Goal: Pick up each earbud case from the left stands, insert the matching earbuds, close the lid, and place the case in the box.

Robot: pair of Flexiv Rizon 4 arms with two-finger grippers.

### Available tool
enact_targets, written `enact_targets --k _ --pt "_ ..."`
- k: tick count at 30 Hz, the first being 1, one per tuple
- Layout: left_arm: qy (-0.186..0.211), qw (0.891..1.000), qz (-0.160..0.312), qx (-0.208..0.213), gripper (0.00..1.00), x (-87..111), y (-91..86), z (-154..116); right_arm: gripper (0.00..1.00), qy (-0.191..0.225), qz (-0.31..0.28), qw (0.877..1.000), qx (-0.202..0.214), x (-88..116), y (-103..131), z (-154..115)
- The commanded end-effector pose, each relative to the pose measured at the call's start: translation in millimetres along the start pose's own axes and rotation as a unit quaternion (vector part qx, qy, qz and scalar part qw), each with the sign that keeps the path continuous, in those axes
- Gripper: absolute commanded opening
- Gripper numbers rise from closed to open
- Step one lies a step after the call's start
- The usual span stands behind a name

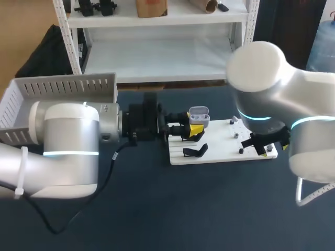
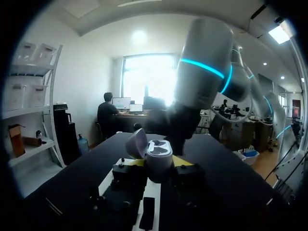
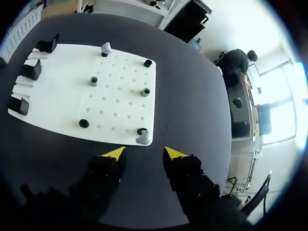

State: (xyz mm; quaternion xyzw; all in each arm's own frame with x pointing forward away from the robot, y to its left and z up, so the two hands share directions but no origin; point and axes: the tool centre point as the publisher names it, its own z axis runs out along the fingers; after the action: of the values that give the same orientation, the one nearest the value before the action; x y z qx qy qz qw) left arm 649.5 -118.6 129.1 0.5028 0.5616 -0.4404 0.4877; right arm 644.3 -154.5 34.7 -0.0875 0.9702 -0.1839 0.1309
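Observation:
An open grey-white earbud case (image 1: 199,116) is held above the left end of the white board (image 1: 220,156), with my left gripper (image 1: 191,130) shut on it. In the left wrist view the case (image 2: 158,156) sits between the fingers with its lid tipped back. My right gripper (image 1: 260,146) hangs over the board's near right corner. Seen from the right wrist, the right gripper (image 3: 144,153) is open, and a white earbud (image 3: 143,138) stands on the board's corner just ahead of its tips. A second earbud (image 3: 106,47) stands at the board's far edge.
Black stands (image 3: 31,70) line the board's left end, one of them (image 1: 195,151) in front of my left gripper. Several short black pegs (image 3: 93,81) dot the board's right half. A white perforated box (image 1: 63,86) stands at the table's back left.

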Motion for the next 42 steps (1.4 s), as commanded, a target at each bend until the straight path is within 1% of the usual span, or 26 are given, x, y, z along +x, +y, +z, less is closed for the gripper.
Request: enact_targets --k 1,9,11,12,17,22,24,25,26,30,31,33,34,35,36,42 --pt "-0.002 1.000 0.001 -0.003 0.00 0.7 -1.0 0.1 0.47 0.003 0.000 1.000 0.002 -5.0 3.6 2.1" --pt "-0.002 1.000 0.001 -0.003 0.00 0.7 -1.0 0.1 0.44 0.010 -0.002 1.000 0.011 -7.0 5.0 9.9" --pt "-0.002 1.000 0.001 -0.003 0.00 0.7 -1.0 0.1 0.42 0.015 -0.001 1.000 0.011 -6.6 4.7 12.2" --pt "-0.002 1.000 0.001 -0.003 0.00 0.7 -1.0 0.1 0.38 0.016 0.001 1.000 0.009 -6.4 4.5 13.2" --pt "-0.002 1.000 0.001 -0.003 0.00 0.7 -1.0 0.1 0.40 0.018 0.005 1.000 0.013 -6.9 3.6 16.1" --pt "-0.002 1.000 0.001 -0.003 0.00 0.7 -1.0 0.1 0.36 0.018 0.005 1.000 0.015 -8.6 2.9 17.3" --pt "-0.002 1.000 0.001 -0.003 0.00 0.7 -1.0 0.1 0.33 0.019 0.004 1.000 0.016 -8.9 3.1 17.3" --pt "-0.002 1.000 0.001 -0.003 0.00 0.7 -1.0 0.1 0.27 0.020 0.004 1.000 0.017 -8.9 3.1 17.2" --pt "-0.002 1.000 0.001 -0.003 0.00 0.7 -1.0 0.1 0.26 0.020 0.005 1.000 0.017 -9.1 3.1 16.9" --pt "-0.002 1.000 0.001 -0.003 0.00 0.7 -1.0 0.1 0.31 0.021 0.009 1.000 0.016 -9.4 2.9 16.6" --pt "-0.002 1.000 0.001 -0.003 0.00 0.7 -1.0 0.1 0.30 0.021 0.010 1.000 0.016 -9.3 2.9 16.6" --pt "-0.002 1.000 0.001 -0.003 0.00 0.7 -1.0 0.1 0.25 0.022 0.010 1.000 0.016 -9.2 2.9 16.6" --pt "-0.002 1.000 0.001 -0.003 0.00 0.7 -1.0 0.1 0.17 0.022 0.010 1.000 0.016 -9.2 2.8 16.8" --pt "-0.002 1.000 0.001 -0.003 0.00 0.7 -1.0 0.1 0.05 0.023 0.011 1.000 0.016 -9.1 2.8 16.9" --pt "-0.002 1.000 0.001 -0.003 0.00 0.7 -1.0 0.1 0.00 0.023 0.011 1.000 0.016 -9.1 2.5 17.4" --pt "-0.002 1.000 0.001 -0.003 0.00 0.7 -1.0 0.1 0.00 0.024 0.013 0.999 0.018 -8.9 0.0 17.9"
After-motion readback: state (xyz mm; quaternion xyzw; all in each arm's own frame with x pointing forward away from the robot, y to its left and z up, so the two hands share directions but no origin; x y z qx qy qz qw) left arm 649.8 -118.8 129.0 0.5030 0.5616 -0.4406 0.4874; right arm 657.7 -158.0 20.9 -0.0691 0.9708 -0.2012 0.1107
